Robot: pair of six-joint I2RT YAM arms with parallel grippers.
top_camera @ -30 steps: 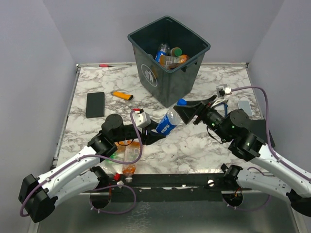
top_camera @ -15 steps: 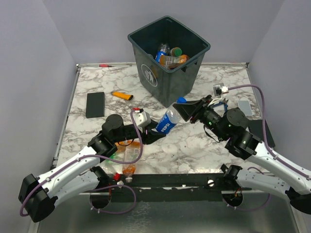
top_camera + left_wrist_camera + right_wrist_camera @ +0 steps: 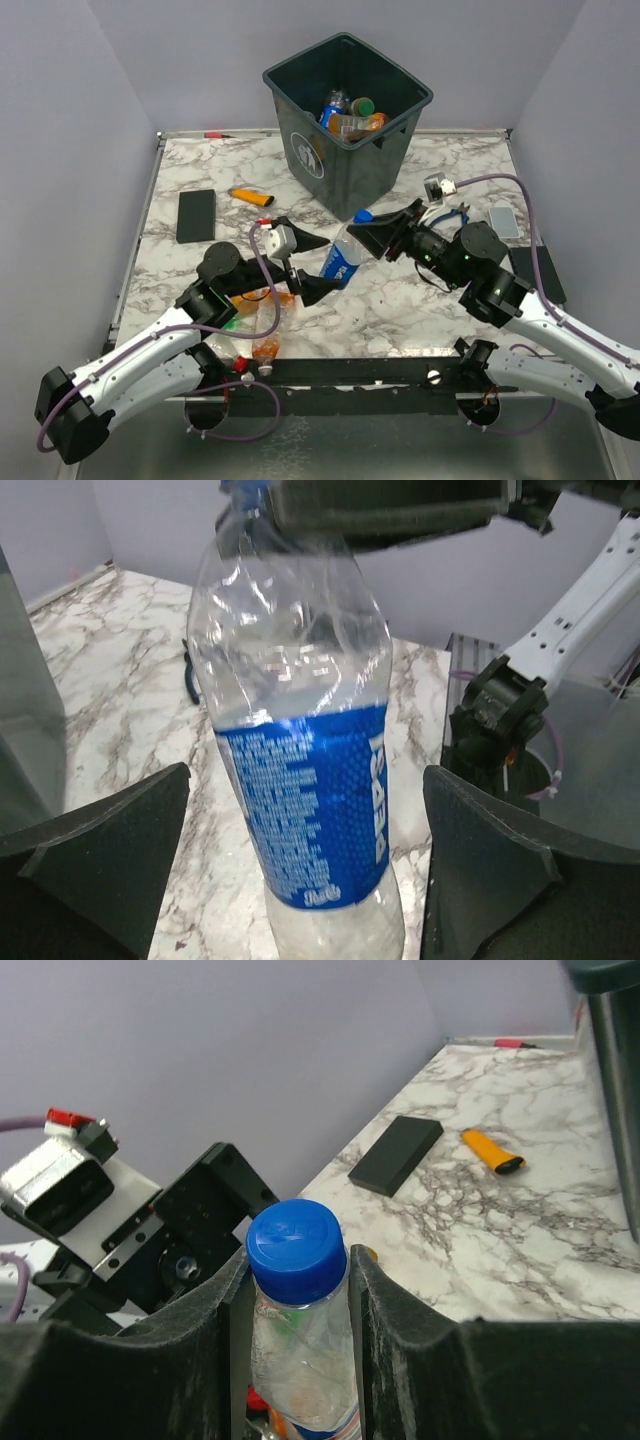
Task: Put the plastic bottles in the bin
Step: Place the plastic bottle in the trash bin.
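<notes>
- The right end effector [image 3: 365,230] is pinching a clear bottle [image 3: 343,258] with a blue label; its two fingers [image 3: 200,1330] press on the neck from both sides, just under the blue cap [image 3: 296,1250]
- This bottle is tilted in the top view, with the cap pointing toward the bin [image 3: 335,175] and the base toward the left arm; it is near the front wall of the bin but not inside it
- The base of the bottle does not touch the bench [image 3: 440,160]
- The left end effector [image 3: 318,266] is spread wide; in the left wrist view its fingers [image 3: 100,850] stand on both sides of the bottle, with a gap on each side, so they do not touch it
- The bin stands at the far side of the bench, upright, with a white logo on the wall that faces the arms; several bottles [image 3: 350,115] lie inside it, among them orange ones and one with a green cap
- A few more bottles [image 3: 265,320], partly orange, lie at the near edge of the bench under the left arm and are partly hidden by it
- An orange lighter [image 3: 252,197] and a flat black pad [image 3: 196,215] lie on the left part of the bench, near each other but apart
</notes>
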